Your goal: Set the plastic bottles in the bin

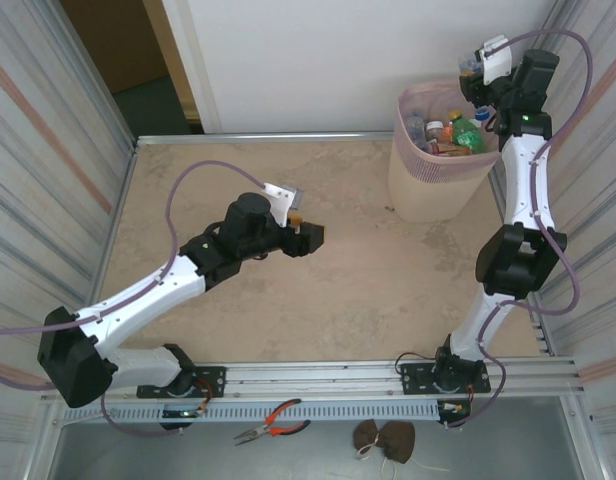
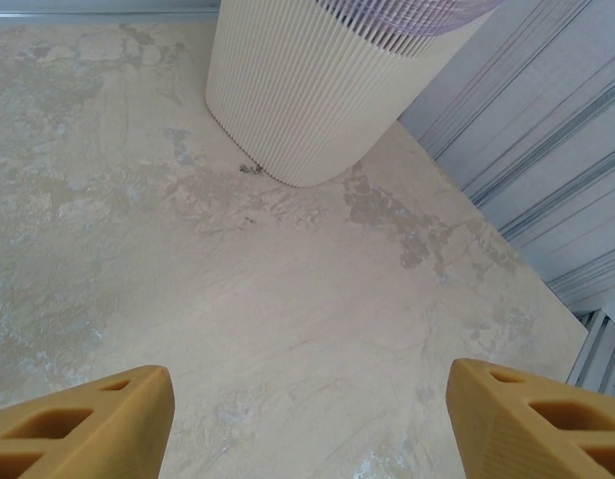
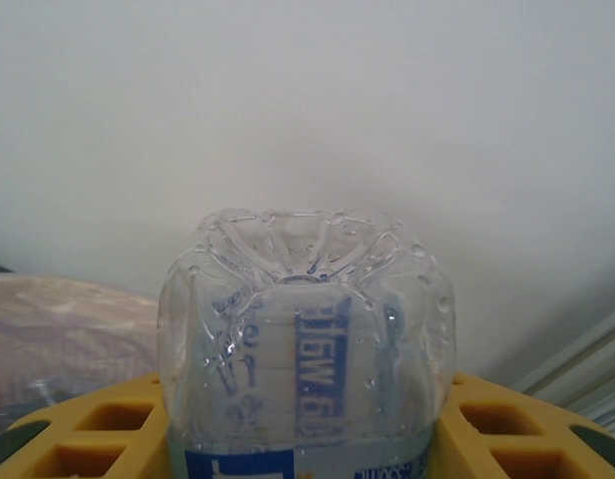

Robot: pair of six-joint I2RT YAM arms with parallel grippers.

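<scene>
A clear plastic bottle (image 3: pixel 306 299) with a blue label sits base-outward between the yellow fingers (image 3: pixel 98 429) of my right gripper (image 3: pixel 306 414), which is opening. In the top view that gripper (image 1: pixel 477 80) hangs high over the far right rim of the bin (image 1: pixel 428 185). The bin is pale and perforated with a pink liner, and several bottles lie inside, among them a green one (image 1: pixel 466 133). My left gripper (image 1: pixel 311 237) hovers open over mid-table, left of the bin. Bare tabletop shows between its fingers (image 2: pixel 88 419), and the bin (image 2: pixel 307 90) stands ahead.
Corrugated metal walls (image 2: pixel 547 130) close in the table at right and left, and a white panel stands at the back. Orange-handled pliers (image 1: pixel 273 420) and a brown object (image 1: pixel 383 438) lie on the ledge in front of the arm bases.
</scene>
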